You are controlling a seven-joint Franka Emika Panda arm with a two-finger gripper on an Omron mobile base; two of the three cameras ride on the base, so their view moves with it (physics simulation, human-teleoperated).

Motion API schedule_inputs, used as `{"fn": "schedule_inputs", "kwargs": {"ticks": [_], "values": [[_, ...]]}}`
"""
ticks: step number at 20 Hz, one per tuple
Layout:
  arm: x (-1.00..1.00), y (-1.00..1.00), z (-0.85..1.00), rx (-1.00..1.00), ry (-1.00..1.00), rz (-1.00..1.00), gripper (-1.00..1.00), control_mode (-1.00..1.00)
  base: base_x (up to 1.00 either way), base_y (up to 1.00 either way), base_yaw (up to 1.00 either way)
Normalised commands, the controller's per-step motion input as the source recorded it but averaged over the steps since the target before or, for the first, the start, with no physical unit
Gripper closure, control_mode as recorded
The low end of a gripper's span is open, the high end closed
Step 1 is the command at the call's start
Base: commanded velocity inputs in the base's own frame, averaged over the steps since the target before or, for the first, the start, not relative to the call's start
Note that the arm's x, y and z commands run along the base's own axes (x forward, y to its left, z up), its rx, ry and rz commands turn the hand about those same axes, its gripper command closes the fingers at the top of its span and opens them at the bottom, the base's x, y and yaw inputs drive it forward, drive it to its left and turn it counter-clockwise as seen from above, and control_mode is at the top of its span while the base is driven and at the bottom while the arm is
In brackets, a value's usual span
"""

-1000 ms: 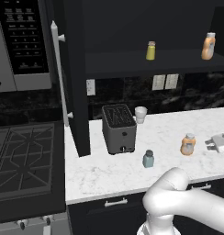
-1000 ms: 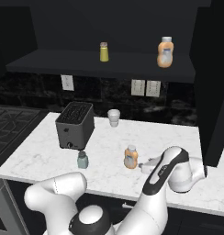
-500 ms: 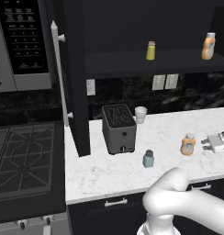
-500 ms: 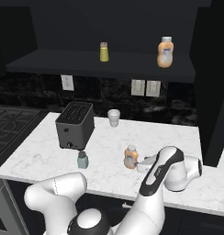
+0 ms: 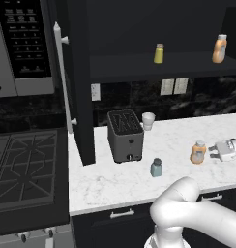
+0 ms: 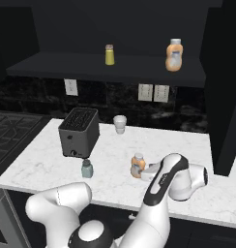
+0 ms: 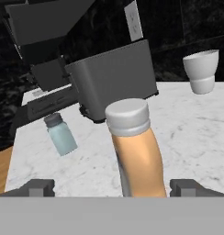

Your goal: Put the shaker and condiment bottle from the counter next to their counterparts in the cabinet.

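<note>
**Open tool level with the orange bottle on the tabletop**

Nearest the hand camera, the tool (image 7: 112, 187) stands wide open, one fingertip (image 7: 39, 187) low at the left and the other low at the right, with the condiment bottle (image 7: 134, 153) upright between them; the pads are apart from its sides. In the left base view the tool (image 5: 213, 149) lies low over the tabletop (image 5: 120, 181), just beside the bottle (image 5: 198, 152), pointing at it from the right. In the right base view the bottle (image 6: 137, 164) stands right by the arm's wrist.

Farther along the white marble surface stands the small teal shaker (image 5: 156, 167), upright with a dark cap, well apart from the bottle and just in front of the dark toaster (image 5: 125, 134). Beside the toaster, near the back wall, sits a white cup (image 5: 148, 121).

Above and behind, the black cabinet (image 5: 81, 87) has its door swung open, its pale handle (image 5: 63, 77) facing out. On its dark shelf stand a yellow shaker (image 5: 158, 53) and, well apart to the right, a second orange bottle (image 5: 218, 48).
</note>
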Motion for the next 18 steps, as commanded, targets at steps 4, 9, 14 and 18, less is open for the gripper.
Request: {"fn": "schedule_inputs", "kwargs": {"ticks": [4, 9, 14, 18], "values": [[0.04, 0.03, 0.0, 0.0, -0.01, 0.0, -1.0, -1.0, 0.0, 0.0, 0.0], [0.05, 0.01, 0.0, 0.01, 0.0, 0.0, -1.0, -1.0, 0.0, 0.0, 0.0], [0.12, 0.0, 0.0, 0.01, 0.0, 0.0, -1.0, -1.0, 0.0, 0.0, 0.0], [0.16, 0.0, 0.0, 0.0, 0.0, 0.0, -1.0, -1.0, 0.0, 0.0, 0.0]]}}
